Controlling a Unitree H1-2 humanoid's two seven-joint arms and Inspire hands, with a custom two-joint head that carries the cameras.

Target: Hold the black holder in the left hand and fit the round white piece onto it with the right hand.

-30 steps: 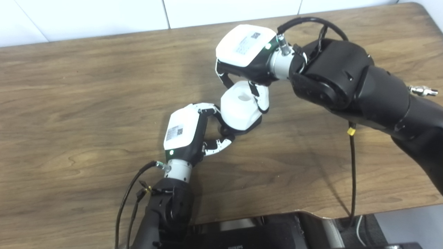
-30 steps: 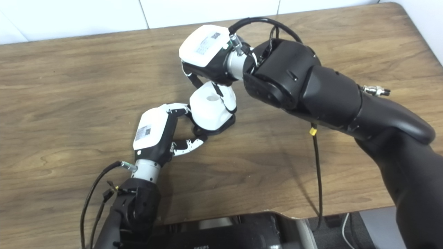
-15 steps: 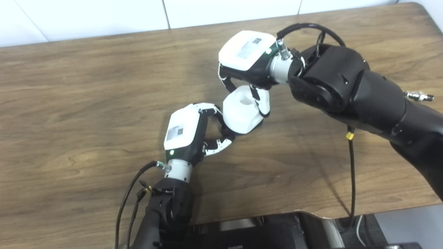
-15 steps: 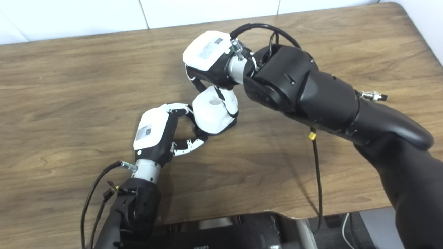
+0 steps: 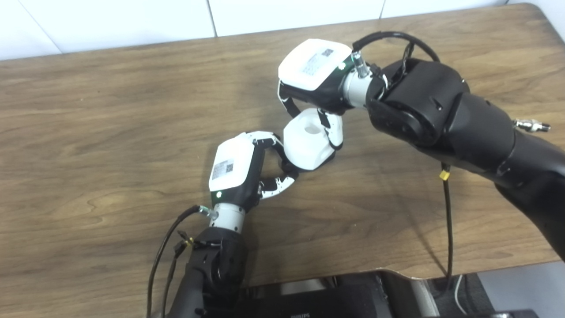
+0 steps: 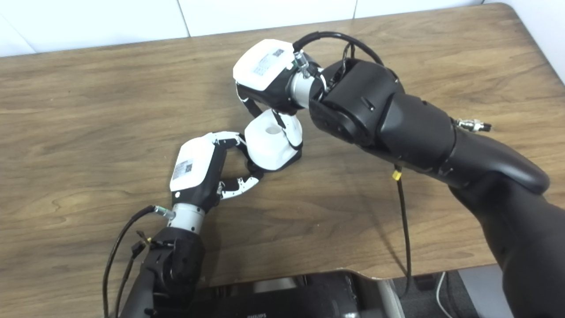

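Brown wood-grain table (image 5: 110, 132) fills the left eye view, with white wall panels (image 5: 119, 20) along its far edge. Near the middle, the left hand (image 5: 236, 170) lies low on the wood with fingers and thumb curled round the black holder (image 5: 288, 167), of which only a dark sliver shows under the white part; I judge this grip serves to pin the base so it cannot slide. From above, the right hand (image 5: 315, 75) reaches down with its fingers closed on the round white piece (image 5: 307, 140), whose top recess faces up, pressing it onto the holder. Compared with one second ago, the black rim that showed below the white piece on its right side is now almost hidden, and the piece sits lower and a little nearer the left hand, so seating looks nearly done. In the right eye view, the same pair sits left of centre: white piece (image 6: 270, 140) touching the left hand's fingertips (image 6: 234, 140), holder (image 6: 256, 167) barely visible beneath, and the right forearm's black cable (image 6: 404, 221) hanging to the table's front edge.
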